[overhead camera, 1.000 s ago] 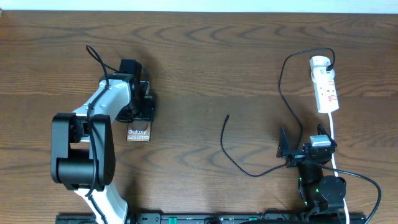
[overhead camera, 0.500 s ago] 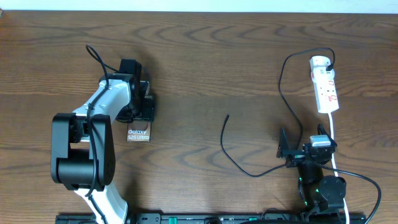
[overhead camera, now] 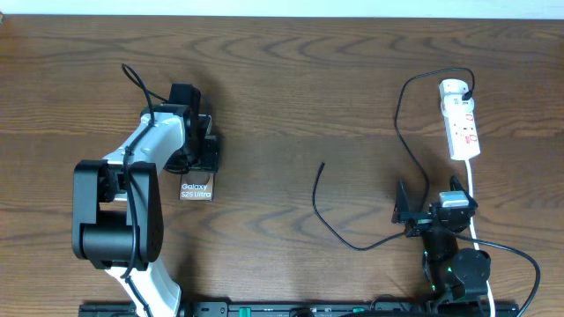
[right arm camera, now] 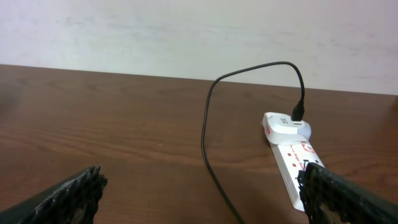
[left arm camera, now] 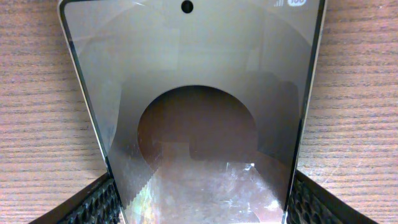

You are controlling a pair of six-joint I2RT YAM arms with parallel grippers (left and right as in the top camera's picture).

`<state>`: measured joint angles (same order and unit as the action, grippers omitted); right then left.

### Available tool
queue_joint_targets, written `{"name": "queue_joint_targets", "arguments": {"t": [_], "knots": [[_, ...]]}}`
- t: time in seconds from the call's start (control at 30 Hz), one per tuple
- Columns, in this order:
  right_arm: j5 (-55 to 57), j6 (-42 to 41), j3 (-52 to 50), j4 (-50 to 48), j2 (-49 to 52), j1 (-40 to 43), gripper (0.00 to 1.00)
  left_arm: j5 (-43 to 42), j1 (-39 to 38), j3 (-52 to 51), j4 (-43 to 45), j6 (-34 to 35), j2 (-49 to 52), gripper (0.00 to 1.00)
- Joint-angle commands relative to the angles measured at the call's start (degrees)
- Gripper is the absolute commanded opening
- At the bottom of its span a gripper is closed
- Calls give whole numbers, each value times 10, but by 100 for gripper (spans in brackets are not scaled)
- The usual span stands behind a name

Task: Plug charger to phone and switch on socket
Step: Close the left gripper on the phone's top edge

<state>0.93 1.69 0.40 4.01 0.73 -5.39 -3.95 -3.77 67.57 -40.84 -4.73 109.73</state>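
Bronze phone (overhead camera: 196,188) at left centre is clamped in my left gripper (left arm camera: 202,202), right gripper (right arm camera: 208,193) spread empty at lower right, so next I fetch the charger (overhead camera: 317,201) tip mid-frame, then the socket (overhead camera: 462,128) switch upper right

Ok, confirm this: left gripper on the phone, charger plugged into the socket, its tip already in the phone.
Wrong on the tip. The tip of the charger lies loose on the table, well apart from the phone, as the overhead view shows. The rest holds: left gripper on the phone, plug in the socket.
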Motion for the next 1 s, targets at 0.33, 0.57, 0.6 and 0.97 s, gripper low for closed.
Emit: {"name": "queue_joint_targets", "arguments": {"t": [0.33,0.57,0.6,0.97], "knots": [[4,-8,-1,2,-2,-3,99,-1,0,-21,-2,-2,16,8],[4,-8,-1,2,-2,-3,99,-1,0,-21,-2,-2,16,7],[4,-8,-1,2,-2,-3,99,-1,0,-21,-2,-2,16,8],[4,-8,-1,2,-2,-3,99,-1,0,-21,-2,-2,16,7]]}}
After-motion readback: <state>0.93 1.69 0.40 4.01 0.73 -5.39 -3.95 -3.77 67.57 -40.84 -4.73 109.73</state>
